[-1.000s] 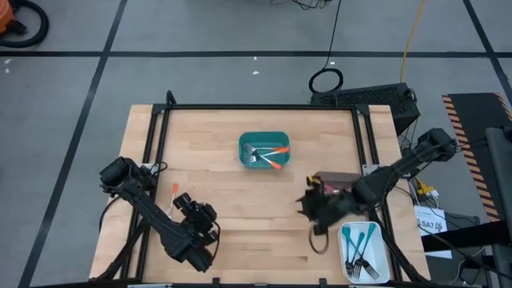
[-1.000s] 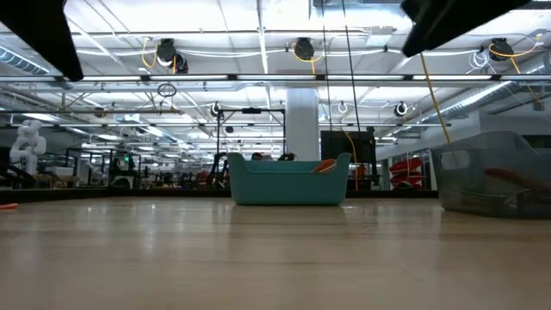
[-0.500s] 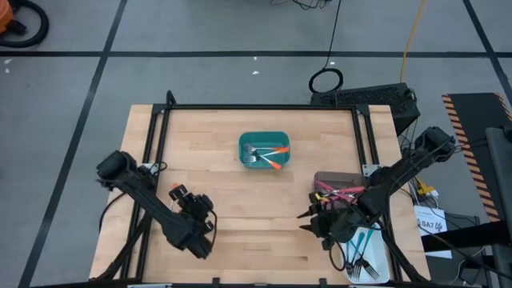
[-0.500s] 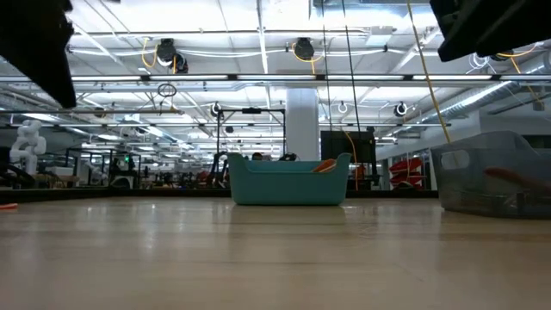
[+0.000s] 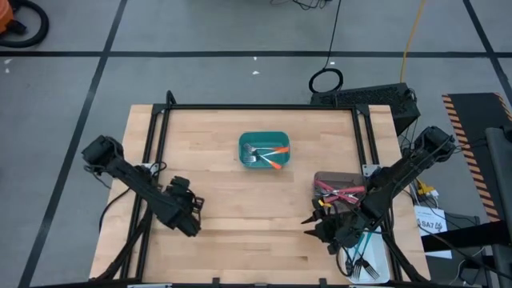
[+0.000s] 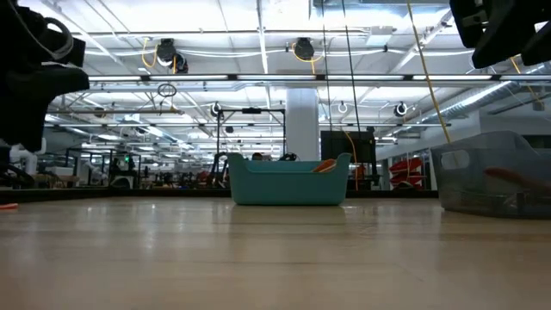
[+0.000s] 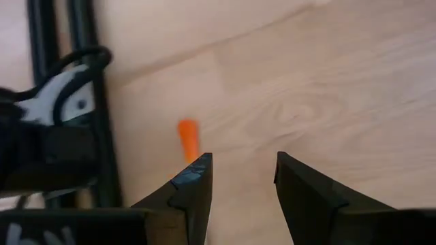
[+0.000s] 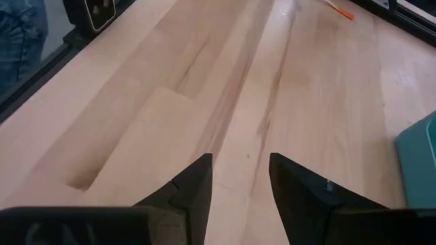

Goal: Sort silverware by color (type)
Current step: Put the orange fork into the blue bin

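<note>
On the left side of the wooden counter (image 5: pixel 240 216), the left pincer (image 5: pixel 190 210) hangs low near the frame rail, its fingers (image 7: pixel 194 178) parted by a modest gap with nothing between them; its wrist view shows the tip of an orange fork handle (image 7: pixel 188 138) lying on the bare wood just ahead of one finger, close to the black rail. In the middle of the counter, toward the far edge, sits a teal bin (image 5: pixel 264 151) holding a few forks (image 5: pixel 268 154), silver tines tangled together with orange handles showing. To the right, a clear bin (image 5: pixel 336 189) near the counter's right edge holds red-handled forks (image 5: pixel 342 192). Just in front of it, the right pincer (image 5: pixel 318 226) hovers over the wood, fingers (image 8: pixel 194 180) also somewhat apart and gripping nothing. At the near right corner, a white tray (image 5: pixel 370 260) carries teal-handled forks (image 5: pixel 360 254), partly hidden beneath the right arm.
</note>
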Controlling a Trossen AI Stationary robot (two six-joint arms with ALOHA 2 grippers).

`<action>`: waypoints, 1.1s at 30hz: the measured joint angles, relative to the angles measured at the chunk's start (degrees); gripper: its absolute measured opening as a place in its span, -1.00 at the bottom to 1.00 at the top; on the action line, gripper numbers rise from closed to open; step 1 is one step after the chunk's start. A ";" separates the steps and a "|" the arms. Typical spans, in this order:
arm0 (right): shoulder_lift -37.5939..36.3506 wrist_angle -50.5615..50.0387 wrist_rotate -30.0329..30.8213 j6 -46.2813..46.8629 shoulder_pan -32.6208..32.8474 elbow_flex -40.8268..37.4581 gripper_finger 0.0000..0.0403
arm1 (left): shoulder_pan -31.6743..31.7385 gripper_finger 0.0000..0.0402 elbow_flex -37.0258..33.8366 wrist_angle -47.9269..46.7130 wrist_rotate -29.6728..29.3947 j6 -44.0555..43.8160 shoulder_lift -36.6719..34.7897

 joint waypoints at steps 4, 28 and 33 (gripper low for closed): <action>0.00 0.18 0.27 -1.86 -0.09 0.00 -0.31 | -2.46 -0.22 -0.14 0.97 -7.56 -4.87 1.84; 0.00 0.07 1.54 -2.57 -2.06 -0.02 -0.31 | -7.11 -0.22 -0.68 0.65 7.13 -14.44 14.99; 0.00 1.42 1.62 -2.47 -3.10 -1.73 -0.31 | -9.29 -0.22 -1.43 2.82 7.15 -14.29 14.90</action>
